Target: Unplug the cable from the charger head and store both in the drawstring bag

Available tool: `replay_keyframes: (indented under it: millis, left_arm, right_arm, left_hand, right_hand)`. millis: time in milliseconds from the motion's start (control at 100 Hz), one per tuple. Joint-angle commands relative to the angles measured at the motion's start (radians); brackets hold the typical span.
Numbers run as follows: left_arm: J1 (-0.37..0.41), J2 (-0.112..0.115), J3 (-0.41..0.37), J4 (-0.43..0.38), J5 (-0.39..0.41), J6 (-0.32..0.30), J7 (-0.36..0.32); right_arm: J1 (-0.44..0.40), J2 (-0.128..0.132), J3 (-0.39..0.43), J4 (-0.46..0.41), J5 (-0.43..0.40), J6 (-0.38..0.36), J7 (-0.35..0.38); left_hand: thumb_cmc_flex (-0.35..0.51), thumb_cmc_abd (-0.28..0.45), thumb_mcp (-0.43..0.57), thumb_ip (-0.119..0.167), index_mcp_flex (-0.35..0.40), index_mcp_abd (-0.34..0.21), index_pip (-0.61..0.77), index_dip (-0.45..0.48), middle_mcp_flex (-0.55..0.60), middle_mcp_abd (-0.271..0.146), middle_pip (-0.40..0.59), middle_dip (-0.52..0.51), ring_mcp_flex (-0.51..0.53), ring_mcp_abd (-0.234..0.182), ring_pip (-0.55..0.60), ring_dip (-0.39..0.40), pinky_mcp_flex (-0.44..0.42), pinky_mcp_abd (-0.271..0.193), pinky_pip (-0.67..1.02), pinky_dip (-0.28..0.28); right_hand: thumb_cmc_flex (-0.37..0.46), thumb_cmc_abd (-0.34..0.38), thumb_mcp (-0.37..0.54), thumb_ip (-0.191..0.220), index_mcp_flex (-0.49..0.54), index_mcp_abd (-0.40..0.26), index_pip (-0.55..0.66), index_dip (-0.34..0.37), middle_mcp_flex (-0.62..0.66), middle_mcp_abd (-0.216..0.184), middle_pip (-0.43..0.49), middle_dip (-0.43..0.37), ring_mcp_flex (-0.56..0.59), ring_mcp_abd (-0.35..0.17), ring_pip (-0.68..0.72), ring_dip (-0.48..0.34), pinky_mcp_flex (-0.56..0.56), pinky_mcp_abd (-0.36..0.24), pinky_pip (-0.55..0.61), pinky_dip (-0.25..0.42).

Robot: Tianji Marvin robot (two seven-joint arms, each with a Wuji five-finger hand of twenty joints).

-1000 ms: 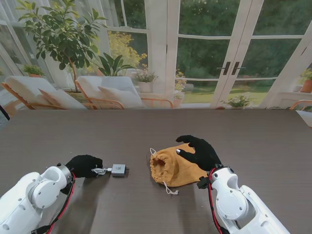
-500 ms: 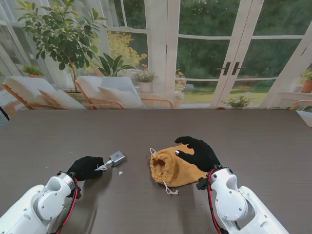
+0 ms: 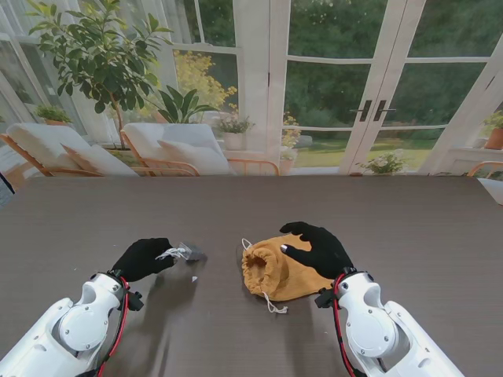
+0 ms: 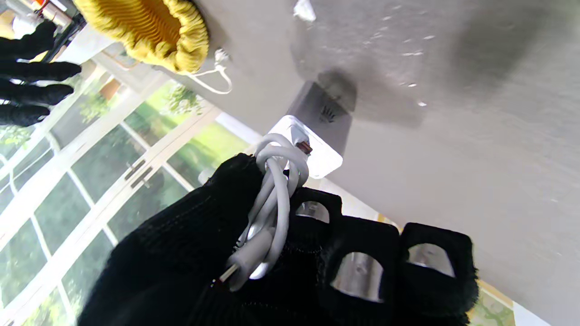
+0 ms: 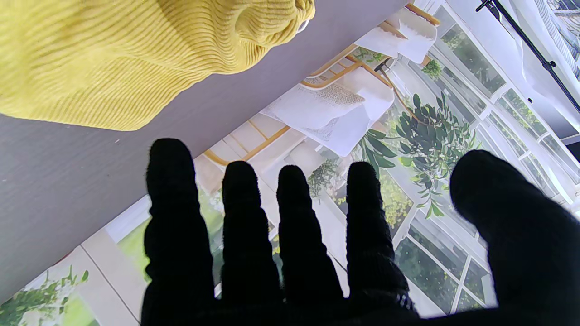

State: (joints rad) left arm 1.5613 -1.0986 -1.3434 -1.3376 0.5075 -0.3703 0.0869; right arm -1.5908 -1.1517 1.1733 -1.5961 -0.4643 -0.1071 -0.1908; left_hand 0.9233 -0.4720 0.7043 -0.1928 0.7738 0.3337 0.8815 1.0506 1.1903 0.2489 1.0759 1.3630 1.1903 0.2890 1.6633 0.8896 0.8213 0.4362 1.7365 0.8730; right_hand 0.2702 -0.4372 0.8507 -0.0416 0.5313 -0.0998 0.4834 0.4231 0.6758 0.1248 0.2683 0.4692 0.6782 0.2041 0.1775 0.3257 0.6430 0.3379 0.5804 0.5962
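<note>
My left hand (image 3: 141, 258) in its black glove is shut on a coiled white cable (image 3: 168, 254), lifted a little off the table. The cable (image 4: 276, 190) is still plugged into the grey-white charger head (image 3: 191, 251), which hangs from it above its own shadow; the charger head (image 4: 312, 136) shows close beyond my fingers (image 4: 358, 267). The mustard drawstring bag (image 3: 279, 271) lies at the table's middle, its gathered mouth (image 4: 154, 27) facing my left hand. My right hand (image 3: 318, 247) hovers open over the bag's right side, fingers (image 5: 240, 235) spread, holding nothing.
A small white scrap (image 3: 194, 279) lies on the dark table (image 3: 409, 228) near my left hand. The bag's white cord (image 3: 273, 306) trails toward me. Glass doors, chairs and plants stand beyond the table's far edge.
My left hand has risen and swung toward the bag, carrying the cable and charger head up off the table. The right hand has barely shifted over the bag.
</note>
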Motion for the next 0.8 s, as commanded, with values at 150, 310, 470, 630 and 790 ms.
replay_keyframes:
  millis: [150,310,470,630,790]
  left_arm:
    - [0.005,-0.019,-0.004,-0.061,-0.075,-0.013,-0.047]
    - [0.009,-0.024,-0.007,-0.100,-0.130,-0.016,-0.061]
    - [0.011,-0.028,-0.006,-0.133,-0.197,-0.020,-0.075]
    - [0.009,-0.030,0.003,-0.169,-0.272,-0.023,-0.105]
    - [0.002,-0.024,0.018,-0.205,-0.312,-0.031,-0.145]
  right_arm:
    - [-0.004,-0.005,-0.019,-0.011,-0.014,0.003,0.000]
    - [0.007,-0.008,-0.037,-0.019,-0.023,0.016,-0.012]
    - [0.018,-0.005,-0.048,-0.050,-0.039,0.034,0.001]
    - [0.032,-0.002,-0.068,-0.085,-0.053,0.064,0.018]
    - [0.066,0.002,-0.106,-0.100,-0.074,0.104,0.044]
  left_hand:
    - [0.200,0.194,0.135,0.141,0.175,-0.153,0.515,0.160,0.074,-0.001,0.112,0.036,0.035,-0.005,0.127,-0.007,0.026,0.027,0.089,-0.022]
    - [0.208,0.196,0.127,0.144,0.172,-0.150,0.516,0.164,0.076,-0.003,0.117,0.038,0.043,-0.007,0.133,-0.009,0.036,0.033,0.093,-0.019]
    - [0.208,0.193,0.131,0.147,0.172,-0.147,0.515,0.165,0.079,-0.003,0.118,0.036,0.050,-0.006,0.135,-0.012,0.047,0.039,0.097,-0.021]
    - [0.210,0.193,0.133,0.149,0.174,-0.138,0.508,0.163,0.080,0.007,0.114,0.034,0.048,0.001,0.134,-0.013,0.044,0.049,0.094,-0.022]
    - [0.196,0.184,0.143,0.151,0.175,-0.143,0.505,0.162,0.090,-0.005,0.111,0.032,0.062,-0.008,0.133,-0.017,0.062,0.043,0.104,-0.025]
  right_hand:
    - [-0.017,0.013,0.020,0.008,-0.001,0.000,0.007,0.010,0.021,0.014,0.007,-0.003,0.015,0.002,0.000,0.009,-0.344,0.007,-0.033,0.040]
    - [-0.016,0.006,0.023,0.008,0.003,0.003,0.009,0.010,0.023,0.014,0.007,-0.003,0.015,0.003,0.000,0.009,-0.343,0.007,-0.033,0.040]
    - [-0.014,-0.002,0.026,0.008,0.002,0.004,0.010,0.010,0.022,0.012,0.007,-0.003,0.017,0.001,0.001,0.009,-0.343,0.006,-0.033,0.039]
    - [-0.013,-0.023,0.031,0.007,-0.004,0.007,0.009,0.010,0.009,0.013,0.004,-0.004,0.011,0.000,-0.001,0.008,-0.344,0.004,-0.035,0.038]
    - [-0.020,-0.049,0.034,0.005,-0.043,0.022,-0.002,0.008,-0.023,0.013,-0.001,-0.005,-0.005,-0.006,-0.007,0.006,-0.354,-0.004,-0.039,0.037]
